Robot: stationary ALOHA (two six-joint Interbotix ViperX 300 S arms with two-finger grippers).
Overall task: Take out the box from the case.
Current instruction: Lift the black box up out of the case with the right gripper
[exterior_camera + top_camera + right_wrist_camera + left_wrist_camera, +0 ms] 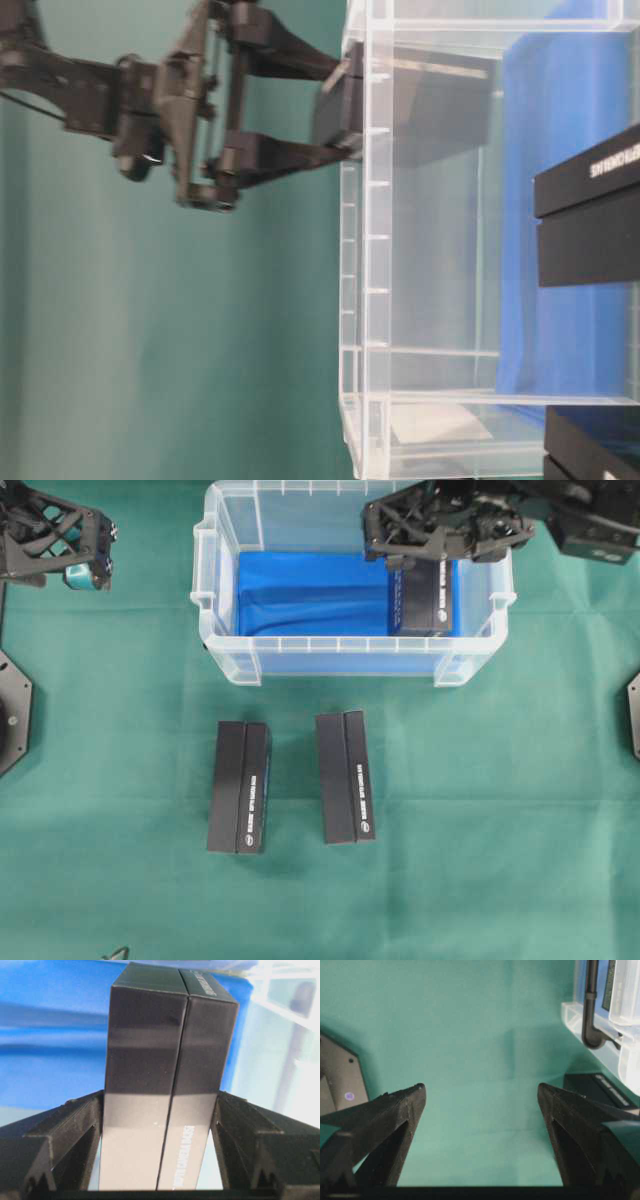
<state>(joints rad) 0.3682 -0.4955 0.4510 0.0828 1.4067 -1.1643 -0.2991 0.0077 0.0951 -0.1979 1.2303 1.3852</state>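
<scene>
Flanking case [350, 660], two boxes [240, 787] outside

Matte black skeletal right tool [420, 562], tapered black fingers [395, 1110], possibly teal-taped left tool [85, 575]

The box [421, 598] stands in the case [350, 657] between the right gripper's [408, 562] fingers; two boxes [240, 787] [345, 777] lie outside, well apart from it.
</scene>
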